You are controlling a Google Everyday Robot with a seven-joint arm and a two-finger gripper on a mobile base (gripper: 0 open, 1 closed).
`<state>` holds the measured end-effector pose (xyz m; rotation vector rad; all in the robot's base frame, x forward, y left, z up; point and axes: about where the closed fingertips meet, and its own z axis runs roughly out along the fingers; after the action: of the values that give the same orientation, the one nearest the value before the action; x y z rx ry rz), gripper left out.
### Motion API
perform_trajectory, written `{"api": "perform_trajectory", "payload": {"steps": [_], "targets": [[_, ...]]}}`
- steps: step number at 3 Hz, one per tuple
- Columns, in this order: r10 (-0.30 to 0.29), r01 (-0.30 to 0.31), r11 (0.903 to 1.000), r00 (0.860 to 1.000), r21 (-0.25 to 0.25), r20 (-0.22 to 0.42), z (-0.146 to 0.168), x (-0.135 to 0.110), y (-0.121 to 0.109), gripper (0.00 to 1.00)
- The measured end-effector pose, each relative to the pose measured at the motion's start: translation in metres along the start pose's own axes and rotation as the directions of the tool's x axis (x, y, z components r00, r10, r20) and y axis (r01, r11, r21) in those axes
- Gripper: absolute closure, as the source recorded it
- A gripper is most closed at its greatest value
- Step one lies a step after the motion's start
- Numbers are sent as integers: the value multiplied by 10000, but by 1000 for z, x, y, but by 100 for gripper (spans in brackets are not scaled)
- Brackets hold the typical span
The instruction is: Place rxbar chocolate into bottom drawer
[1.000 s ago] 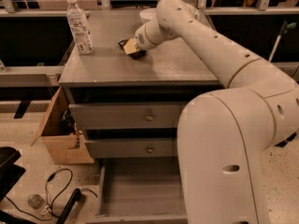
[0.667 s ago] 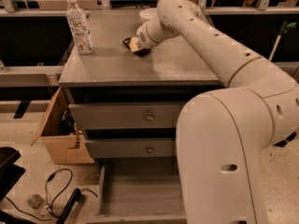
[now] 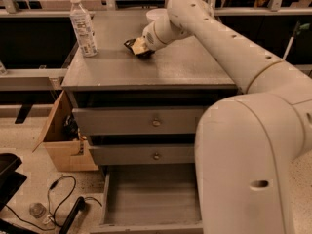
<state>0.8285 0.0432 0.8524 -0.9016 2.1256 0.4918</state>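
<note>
My gripper (image 3: 139, 47) is down on the cabinet's grey top (image 3: 195, 67), left of its middle, at the end of the white arm that reaches in from the right. A small black flat thing, the rxbar chocolate (image 3: 130, 44) by its look, lies right at the gripper's tip and is partly hidden by it. I cannot tell whether it is gripped. The bottom drawer (image 3: 146, 196) is pulled out below, and the part of its plain grey inside that I see holds nothing. The arm's big shoulder hides the drawer's right part.
A clear water bottle (image 3: 83, 27) stands at the top's left edge. A white bowl (image 3: 155, 14) shows behind the arm. The two upper drawers (image 3: 141, 122) with knobs are shut. An open cardboard box (image 3: 61, 140) and cables (image 3: 58, 199) are on the floor at the left.
The gripper has risen a little over the black thing on the top. Bottle and drawers have not moved.
</note>
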Motion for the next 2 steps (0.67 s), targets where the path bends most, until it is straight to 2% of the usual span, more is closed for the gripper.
{"api": "perform_trajectory", "payload": {"steps": [1, 2], "targets": [[-807, 814, 9966, 9952, -107, 556, -61, 6, 6, 100], [-1167, 1173, 9931, 9912, -59, 628, -120, 28, 5, 100]]}}
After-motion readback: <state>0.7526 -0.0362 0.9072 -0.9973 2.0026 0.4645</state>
